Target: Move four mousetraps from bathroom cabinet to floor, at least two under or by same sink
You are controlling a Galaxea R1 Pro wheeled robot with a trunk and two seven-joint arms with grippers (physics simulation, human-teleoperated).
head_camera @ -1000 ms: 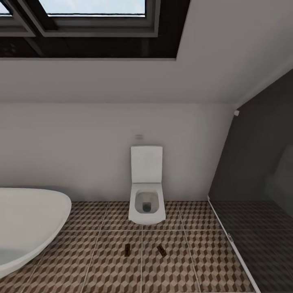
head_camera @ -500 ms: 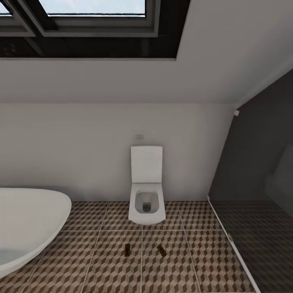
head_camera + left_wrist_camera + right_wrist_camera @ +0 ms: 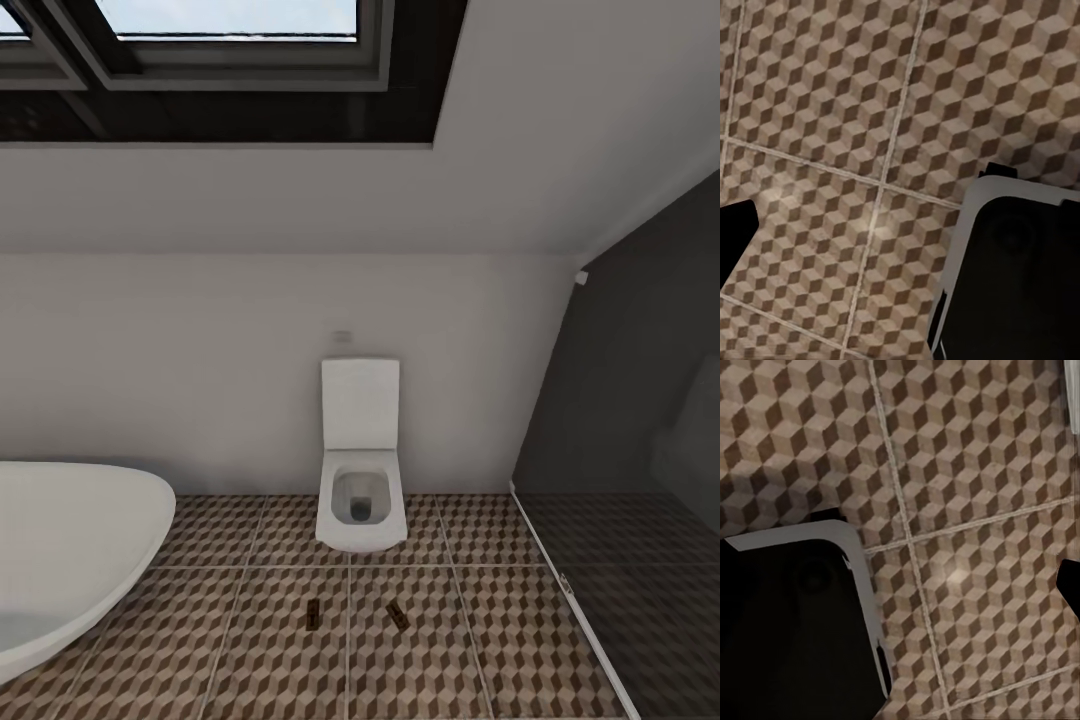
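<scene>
Two mousetraps lie on the bathroom floor (image 3: 250, 670) in front of the toilet, small dark brown boards about a hand's width apart: one (image 3: 315, 615) to the left, one (image 3: 398, 615) to the right, slightly angled. The sink and the cabinet are out of view. In the left wrist view my left gripper (image 3: 900, 240) hangs over bare cube-pattern tiles (image 3: 832, 112), with one dark fingertip (image 3: 735, 232) at the frame's edge and nothing between the fingers. My right gripper (image 3: 907, 585) is likewise over tiles (image 3: 967, 457), its fingertip (image 3: 1071, 585) at the edge, nothing held.
A white wall-hung toilet (image 3: 361, 470) stands against the back wall. A white oval bathtub (image 3: 70, 550) fills the left. A dark glass shower partition (image 3: 620, 450) bounds the right. My own dark base with a pale rim (image 3: 1020, 277) (image 3: 787, 622) shows in both wrist views.
</scene>
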